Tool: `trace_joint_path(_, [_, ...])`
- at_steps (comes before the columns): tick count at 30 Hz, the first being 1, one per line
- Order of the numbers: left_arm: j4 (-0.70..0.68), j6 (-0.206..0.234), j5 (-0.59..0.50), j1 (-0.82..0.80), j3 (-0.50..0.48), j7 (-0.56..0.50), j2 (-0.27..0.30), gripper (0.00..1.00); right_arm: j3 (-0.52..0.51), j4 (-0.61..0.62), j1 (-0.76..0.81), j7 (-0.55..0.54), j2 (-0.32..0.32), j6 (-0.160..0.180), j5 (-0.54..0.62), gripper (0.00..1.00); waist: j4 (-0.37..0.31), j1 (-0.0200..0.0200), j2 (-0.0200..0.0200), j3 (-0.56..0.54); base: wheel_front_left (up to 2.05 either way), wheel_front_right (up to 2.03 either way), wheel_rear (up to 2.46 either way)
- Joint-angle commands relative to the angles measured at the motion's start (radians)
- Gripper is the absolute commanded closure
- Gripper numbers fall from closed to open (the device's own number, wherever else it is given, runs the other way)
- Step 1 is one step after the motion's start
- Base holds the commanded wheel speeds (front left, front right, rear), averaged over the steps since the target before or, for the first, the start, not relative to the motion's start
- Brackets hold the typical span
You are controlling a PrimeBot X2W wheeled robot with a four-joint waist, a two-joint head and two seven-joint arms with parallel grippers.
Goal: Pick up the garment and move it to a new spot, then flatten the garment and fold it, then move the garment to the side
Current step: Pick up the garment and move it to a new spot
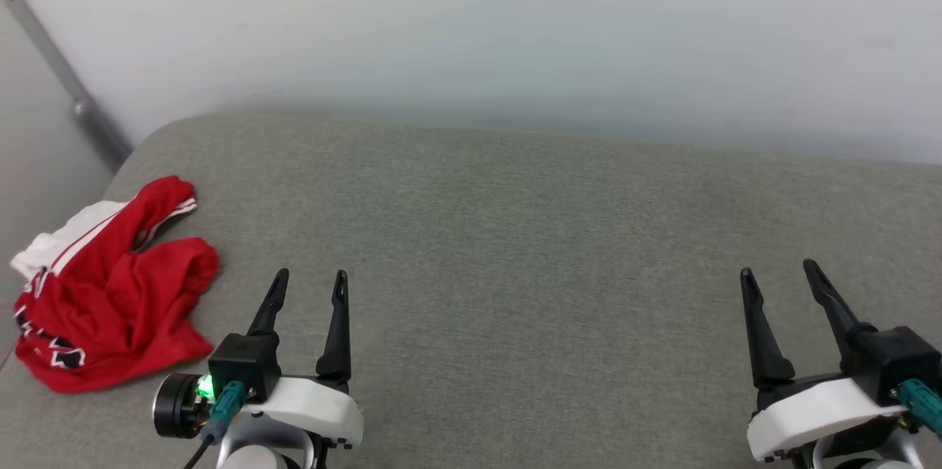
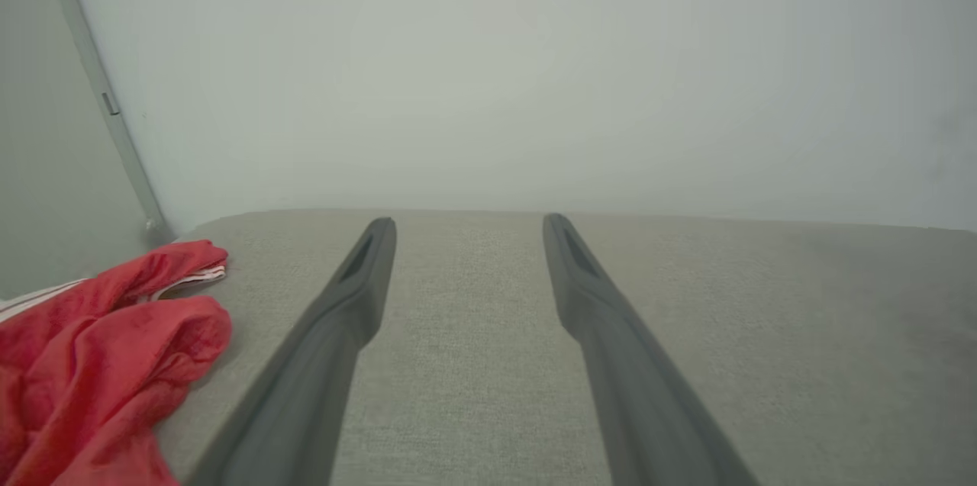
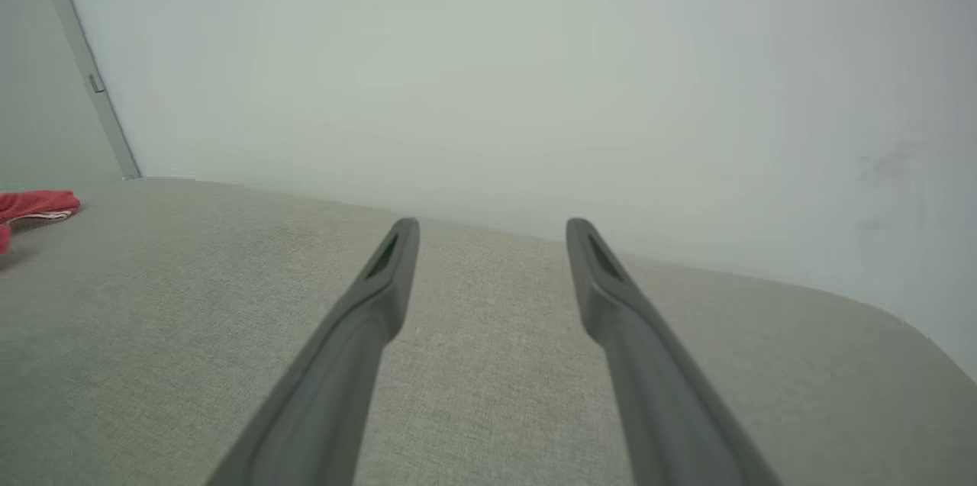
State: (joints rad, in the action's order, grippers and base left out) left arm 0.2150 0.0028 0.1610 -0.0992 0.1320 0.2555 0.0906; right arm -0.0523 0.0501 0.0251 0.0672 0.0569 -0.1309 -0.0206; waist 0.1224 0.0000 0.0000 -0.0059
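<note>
Red, crumpled jersey-style garment (image 1: 110, 292) with white sleeves sits at the left edge of the grey-green fabric cushion (image 1: 515, 233), the left gripper (image 1: 309, 279) and right gripper (image 1: 778, 269) above that cushion spread apart and empty, so a shallow pinch might drag it off.

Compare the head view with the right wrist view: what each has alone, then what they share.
Head view: the left gripper, open, with a green light, and the full crumpled heap of the shirt. Right wrist view: the grey surface's rounded right corner. Both: the open right gripper, part of the red shirt, the grey surface, the pale wall.
</note>
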Motion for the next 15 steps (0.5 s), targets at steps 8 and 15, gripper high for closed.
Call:
trace_joint_path(8, [0.011, 0.011, -0.009, -0.01, -0.061, 0.012, -0.005, 0.0, 0.043, 0.014, -0.011, 0.008, -0.006, 0.0, 0.011, 0.0, 0.222, 0.0, 0.0, 0.015, 0.0, 0.0, 0.0])
trace_joint_path(15, [0.016, 0.001, 0.01, -0.006, -0.115, 0.011, -0.017, 0.0, 0.063, 0.013, -0.019, 0.008, -0.007, 0.0, -0.023, 0.0, 0.37, 0.0, 0.0, 0.023, 0.0, 0.0, 0.0])
